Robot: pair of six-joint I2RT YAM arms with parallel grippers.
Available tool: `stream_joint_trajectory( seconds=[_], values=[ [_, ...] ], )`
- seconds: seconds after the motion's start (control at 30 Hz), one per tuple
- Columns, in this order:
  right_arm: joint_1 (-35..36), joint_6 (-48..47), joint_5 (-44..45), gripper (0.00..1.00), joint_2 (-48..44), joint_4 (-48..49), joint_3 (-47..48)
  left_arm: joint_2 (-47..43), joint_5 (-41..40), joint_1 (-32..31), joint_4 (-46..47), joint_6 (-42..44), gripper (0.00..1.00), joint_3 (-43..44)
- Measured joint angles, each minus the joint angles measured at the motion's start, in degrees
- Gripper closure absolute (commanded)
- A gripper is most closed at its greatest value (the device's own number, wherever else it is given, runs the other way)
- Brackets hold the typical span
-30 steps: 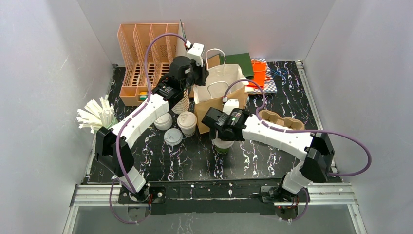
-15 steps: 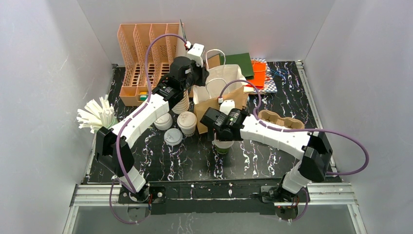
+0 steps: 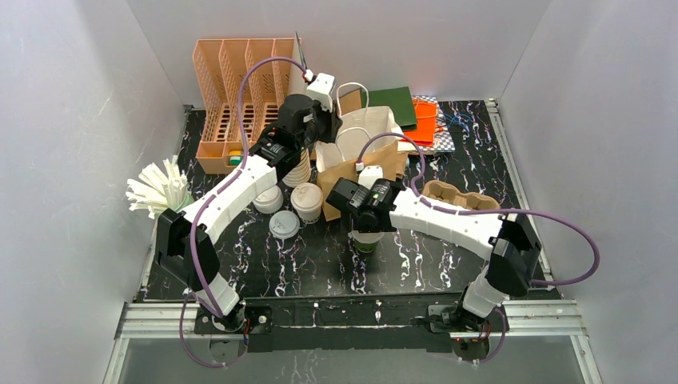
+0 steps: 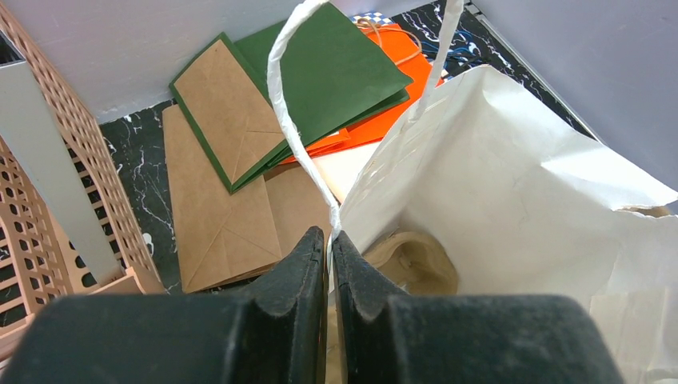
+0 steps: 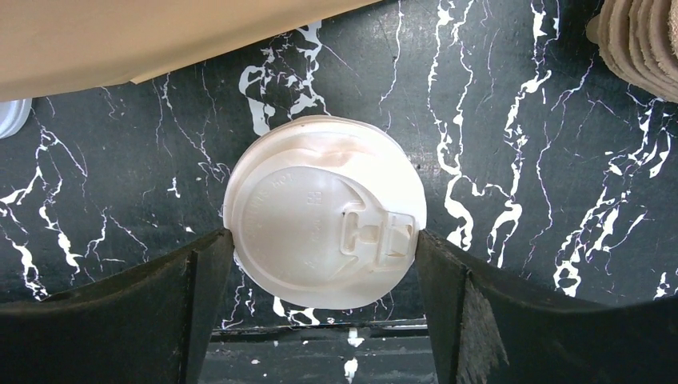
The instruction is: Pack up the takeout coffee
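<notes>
Black marbled counter (image 3: 320,268) filled a white-walled booth. At its 12 o'clock end the left gripper (image 4: 329,240) was closed, its fingers pinching the rim of a white bag (image 4: 512,176) where one handle (image 4: 288,104) met the paper. The bag's mouth gaped open. At 11 o'clock of that gripper, in its wrist view, a flat green bag (image 4: 336,72) lay on the counter over a brown one and an orange one.

The right gripper (image 5: 324,240) hung over the green cup (image 3: 366,243), its jaws wide apart at 9 and 3 o'clock of the lid (image 5: 304,200). Each finger sat right at the lid's rim; whether they pressed it could not be told. The cup stood upright near the counter's middle, outside the bags, at 6 o'clock of a brown bag (image 3: 342,174). Another capped cup (image 3: 306,200) stood at its 10 o'clock, with a loose lid (image 3: 283,225) just beyond. A cardboard carrier (image 3: 460,200) lay at 2 o'clock.
</notes>
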Motion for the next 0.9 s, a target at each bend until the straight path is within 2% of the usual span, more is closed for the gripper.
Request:
stream_joint_trajectory(
  seconds=[0.1,0.2,0.33,0.47,0.7,0.9],
  values=[
    [-0.04,-0.02,0.04,0.08,0.00,0.20,0.00,-0.11,0.02,0.00,0.00,0.07,0.91,-0.02],
    [-0.04,0.00,-0.11,0.12,0.04,0.22,0.02,-0.13,0.04,0.00,0.02,0.35,0.91,-0.02],
    [-0.13,0.00,-0.17,0.02,0.13,0.22,0.11,-0.13,0.04,0.00,0.02,0.46,0.91,-0.02],
    [-0.39,-0.15,-0.39,0.02,0.55,0.07,0.13,-0.13,0.22,0.00,0.02,0.50,0.91,-0.02],
    [-1.16,-0.20,-0.42,0.15,0.81,0.02,0.11,-0.15,1.36,0.00,0.02,0.61,0.91,-0.04],
    [-1.55,-0.24,-0.55,0.18,0.81,-0.09,0.24,-0.22,1.57,0.00,0.02,0.63,0.90,-0.07]
  ],
)
